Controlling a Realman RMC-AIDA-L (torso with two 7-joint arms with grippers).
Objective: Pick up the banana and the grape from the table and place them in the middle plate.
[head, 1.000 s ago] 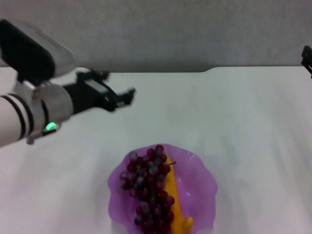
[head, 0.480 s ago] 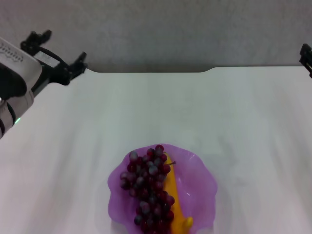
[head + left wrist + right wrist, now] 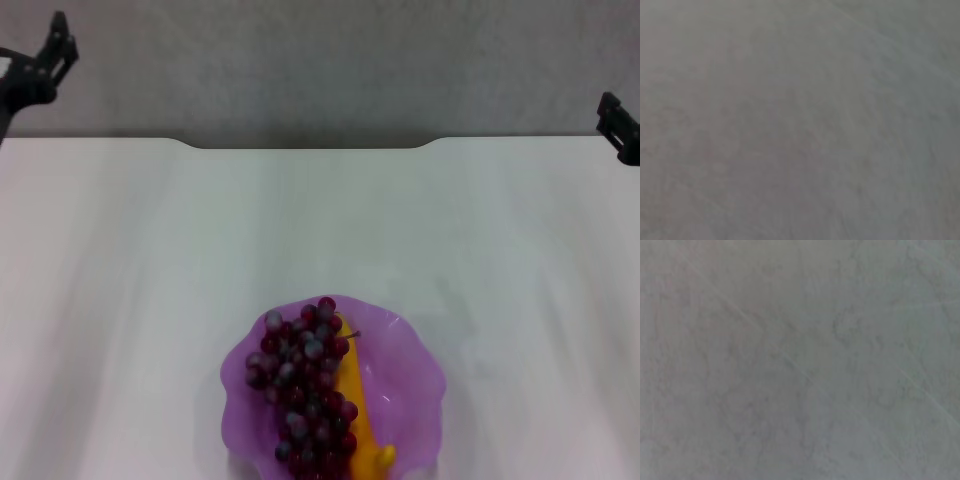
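Resting together inside the middle plate [image 3: 420,400], the grape bunch [image 3: 305,390] just beside the banana [image 3: 356,410], both fruits look delivered, so the left gripper [image 3: 45,60] and right gripper [image 3: 618,125] sit far beyond the plate, their finger spread indiscernible.

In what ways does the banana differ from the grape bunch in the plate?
The banana is one smooth yellow piece; the grape is a bumpy dark red-purple cluster. The grape partly covers the banana on the robot's left side. Both lie lengthwise in the middle plate.
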